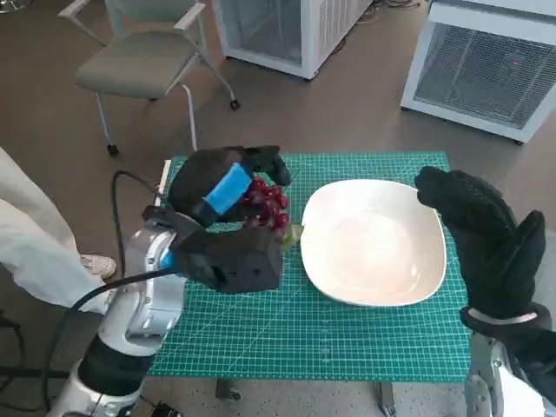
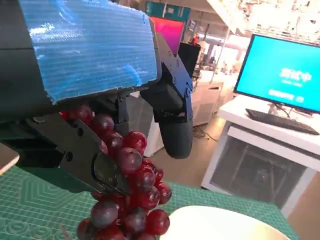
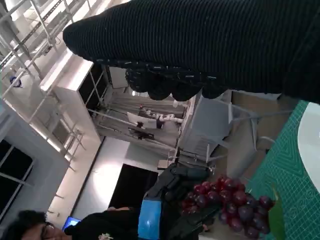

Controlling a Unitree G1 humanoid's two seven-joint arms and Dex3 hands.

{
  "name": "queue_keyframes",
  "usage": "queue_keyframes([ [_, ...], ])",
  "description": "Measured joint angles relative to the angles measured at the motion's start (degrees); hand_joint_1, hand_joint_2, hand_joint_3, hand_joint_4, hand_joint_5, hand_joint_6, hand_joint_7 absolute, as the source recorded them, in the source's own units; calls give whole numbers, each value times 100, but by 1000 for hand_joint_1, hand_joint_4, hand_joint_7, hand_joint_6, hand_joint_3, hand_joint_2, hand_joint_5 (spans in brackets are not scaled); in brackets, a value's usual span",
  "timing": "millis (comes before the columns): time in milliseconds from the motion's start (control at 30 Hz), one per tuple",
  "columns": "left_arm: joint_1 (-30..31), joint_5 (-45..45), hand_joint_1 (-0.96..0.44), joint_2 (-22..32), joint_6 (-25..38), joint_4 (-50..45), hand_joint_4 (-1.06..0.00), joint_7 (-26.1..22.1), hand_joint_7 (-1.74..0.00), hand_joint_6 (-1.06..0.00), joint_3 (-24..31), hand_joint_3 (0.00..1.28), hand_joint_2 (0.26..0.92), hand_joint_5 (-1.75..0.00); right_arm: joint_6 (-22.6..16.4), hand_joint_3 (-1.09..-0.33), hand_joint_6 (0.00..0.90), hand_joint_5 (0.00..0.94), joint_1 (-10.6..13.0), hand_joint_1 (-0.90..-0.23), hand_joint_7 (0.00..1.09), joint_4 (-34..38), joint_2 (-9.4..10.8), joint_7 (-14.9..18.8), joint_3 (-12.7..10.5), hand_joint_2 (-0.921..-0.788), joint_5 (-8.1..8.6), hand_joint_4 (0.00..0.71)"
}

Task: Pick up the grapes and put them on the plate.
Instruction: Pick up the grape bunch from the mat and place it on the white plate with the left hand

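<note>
A bunch of dark red grapes (image 1: 268, 205) is at the left rim of the white plate (image 1: 373, 248) on the green cutting mat (image 1: 304, 334). My left hand (image 1: 221, 187) grips the bunch from the side. In the left wrist view the grapes (image 2: 132, 185) hang between the black fingers (image 2: 172, 120), over the mat, with the plate's edge (image 2: 220, 225) beside them. I cannot tell whether the lowest grapes touch the mat. My right hand (image 1: 486, 234) hovers over the plate's right edge with its fingers apart and holds nothing. The right wrist view shows the grapes (image 3: 232, 202) under the left hand (image 3: 167, 200).
A grey chair (image 1: 143, 61) stands beyond the table's far left corner. White cabinets (image 1: 486, 69) stand behind. A person's leg (image 1: 35, 252) and shoe (image 1: 95, 263) are close to the table's left side. A black cable (image 1: 117, 226) loops by my left forearm.
</note>
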Motion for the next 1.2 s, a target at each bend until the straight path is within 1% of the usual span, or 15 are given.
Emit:
queue_keyframes([
  [300,-927,-20,2,-555,-42,189,-732,-240,-922,-730,-289,27,914,-1257,1,-567,193,460,92,-509,891,-93,5,-20,-49,-921,6,315],
  [367,-1114,-67,3,-661,-137,242,-709,-262,-918,-733,-319,61,901,-1291,1,-566,194,459,120,-510,890,-122,8,-25,-58,-921,6,316],
  [400,-1198,-90,3,-707,-197,275,-693,-266,-947,-726,-328,119,874,-1306,1,-566,194,459,136,-511,890,-134,11,-27,-62,-921,6,316],
  [433,-1277,-112,3,-750,-258,318,-671,-267,-1013,-706,-334,227,823,-1328,1,-566,194,459,152,-512,890,-146,14,-30,-66,-921,5,316],
  [533,-1495,-163,3,-884,-417,513,-597,-263,-1275,-616,-348,609,646,-1412,-1,-566,194,458,201,-514,889,-183,23,-55,-88,-921,3,316],
  [600,-1616,-179,3,-982,-486,658,-559,-259,-1379,-574,-360,753,584,-1460,-3,-567,194,458,235,-514,889,-214,28,-81,-103,-921,-1,315],
  [667,-1698,-182,3,-1083,-512,772,-543,-254,-1421,-557,-375,811,560,-1481,-6,-567,193,458,272,-514,890,-244,32,-109,-116,-921,-8,315],
  [833,-1795,-174,3,-1353,-519,993,-548,-202,-1442,-559,-429,861,529,-1482,-10,-568,192,458,350,-514,891,-317,35,-187,-147,-921,-94,314],
  [967,-1826,-175,3,-1532,-527,1180,-571,-161,-1419,-580,-489,854,522,-1454,-10,-569,192,458,396,-514,891,-375,35,-238,-168,-921,-130,314],
  [1100,-1842,-189,3,-1631,-567,1351,-596,-157,-1382,-602,-511,813,533,-1413,-4,-572,192,457,424,-510,891,-444,34,-286,-184,-921,-169,313],
  [1200,-1858,-200,4,-1688,-595,1474,-622,-156,-1234,-637,-512,718,576,-1424,11,-575,192,456,447,-509,891,-502,34,-327,-198,-921,-195,313],
])
